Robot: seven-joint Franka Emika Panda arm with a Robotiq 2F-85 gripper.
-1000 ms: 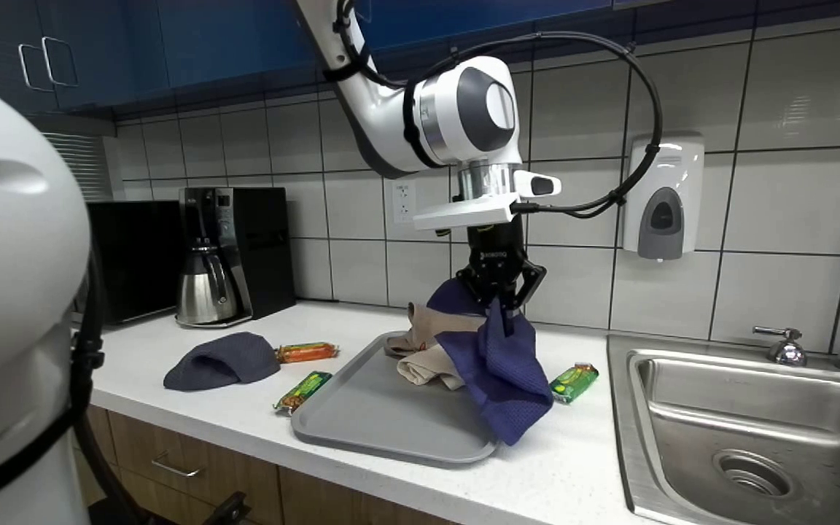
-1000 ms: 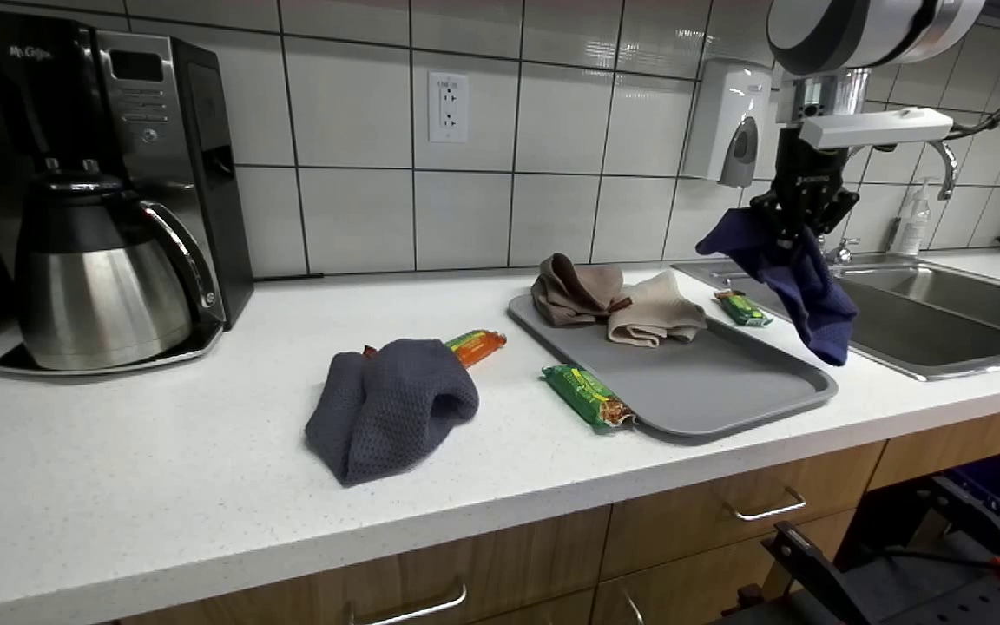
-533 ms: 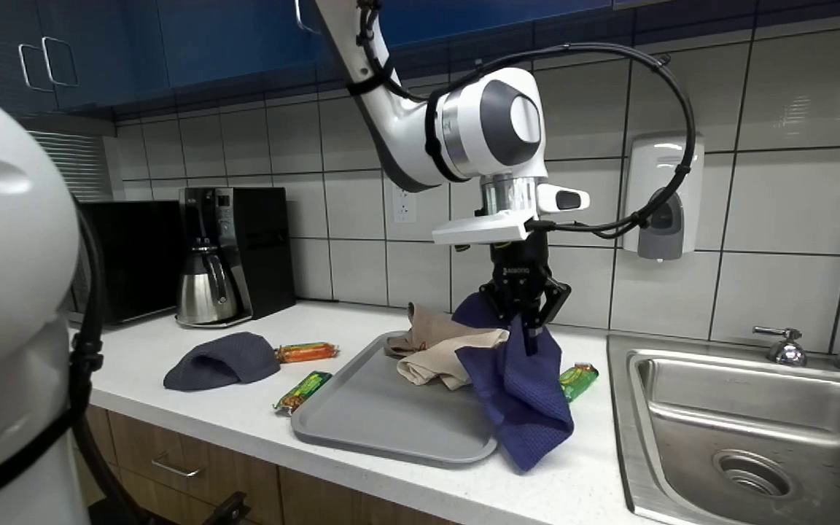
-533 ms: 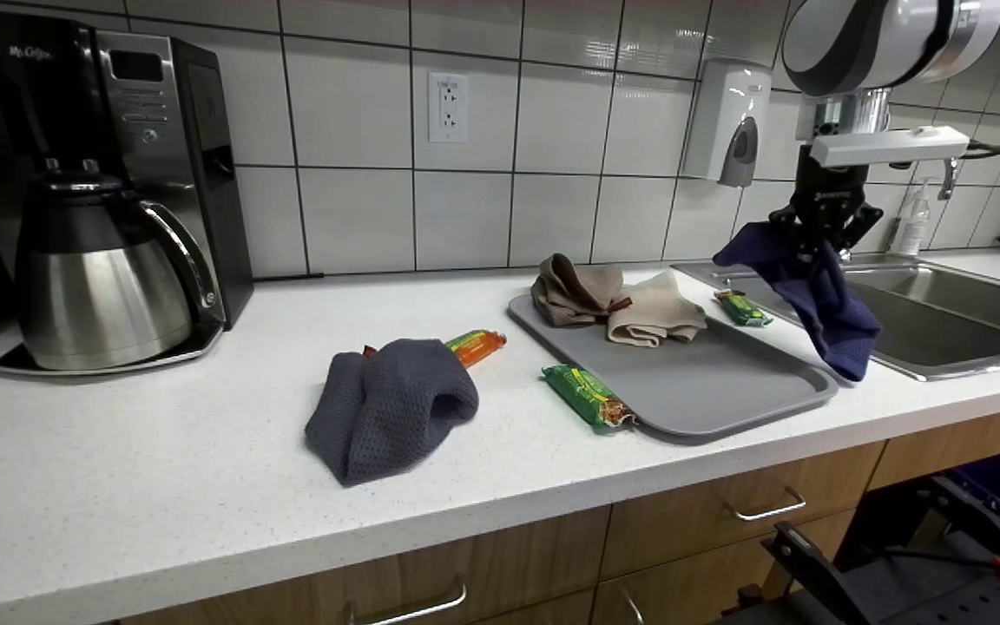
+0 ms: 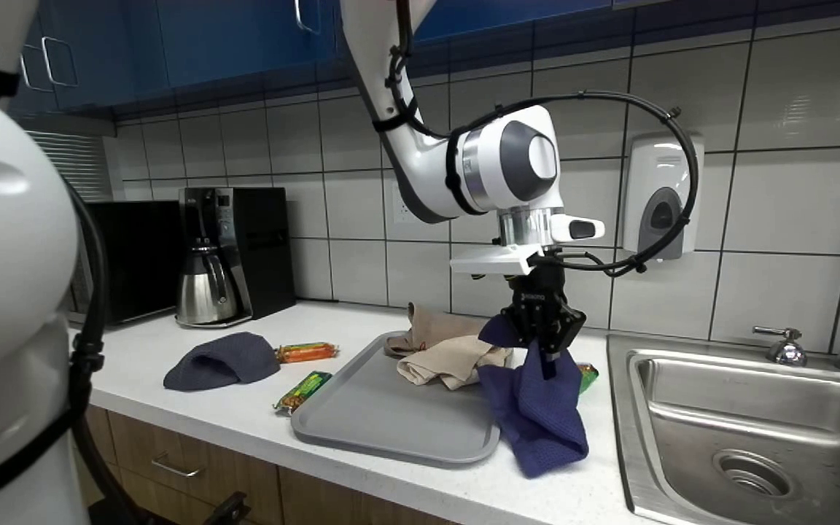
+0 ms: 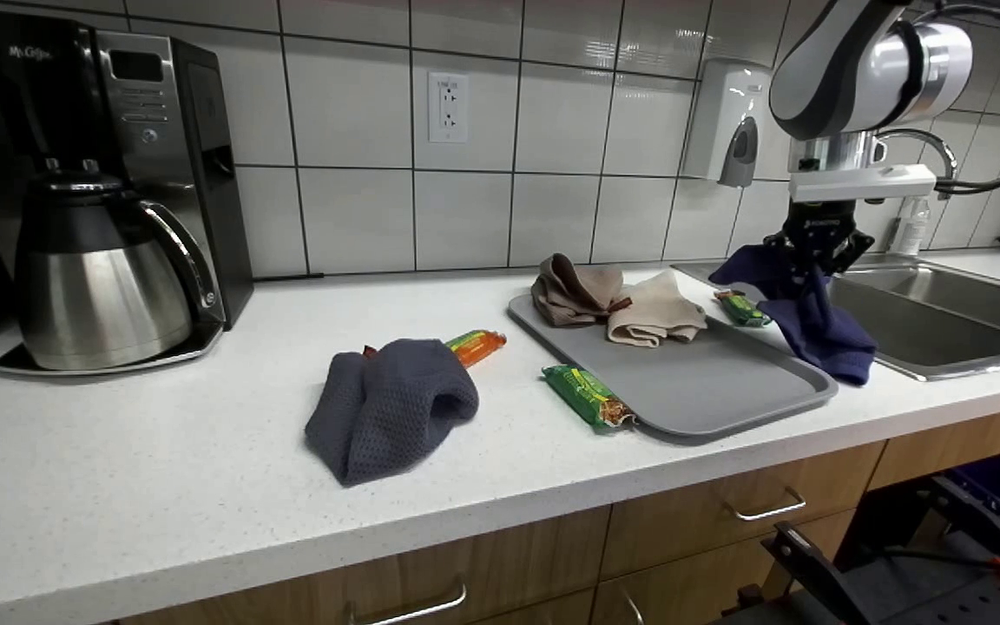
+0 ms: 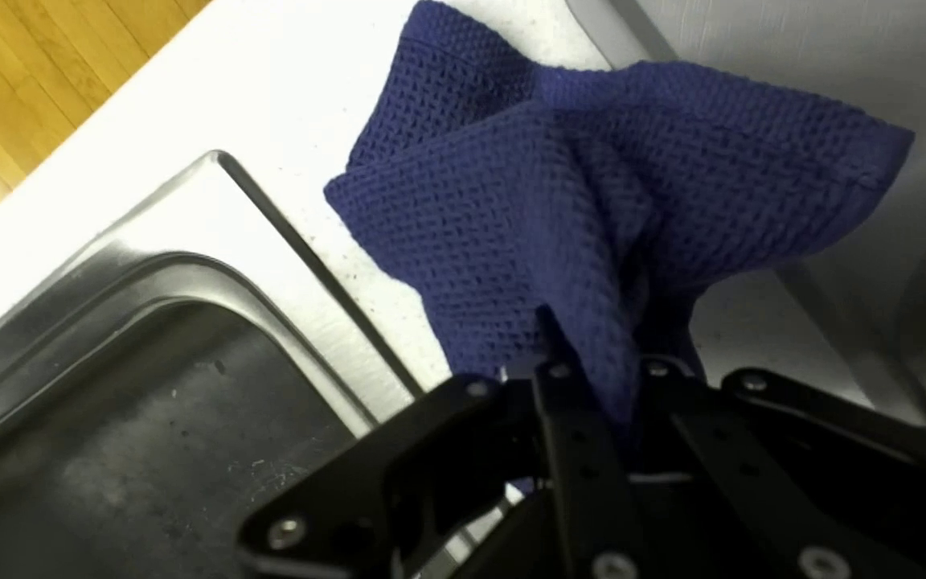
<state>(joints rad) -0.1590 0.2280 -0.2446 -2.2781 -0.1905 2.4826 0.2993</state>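
A purple-blue waffle-weave cloth (image 5: 540, 423) hangs in folds from my gripper (image 5: 545, 363), which is shut on it. In the wrist view the cloth (image 7: 495, 225) is pinched between the fingers and fans out ahead of them; the fingertips are mostly buried in fabric. Its lower end appears to meet the counter between the grey tray (image 6: 708, 399) and the sink (image 6: 925, 369), with one flap over the tray's edge. On the tray lie a brown cloth (image 6: 574, 291) and a beige cloth (image 6: 656, 312), close beside the held one.
A dark grey cloth (image 6: 396, 408) lies on the counter by an orange-wrapped bar (image 5: 307, 353). One green-wrapped bar (image 6: 585, 395) touches the tray's left side; another green packet (image 6: 741, 308) sits behind the held cloth. A coffee maker (image 5: 256, 248) and soap dispenser (image 5: 664, 197) stand nearby.
My gripper has moved toward the sink and down, carrying the purple-blue cloth. The cloth's lower end now bunches at the counter, and it covers more of the green packet in an exterior view.
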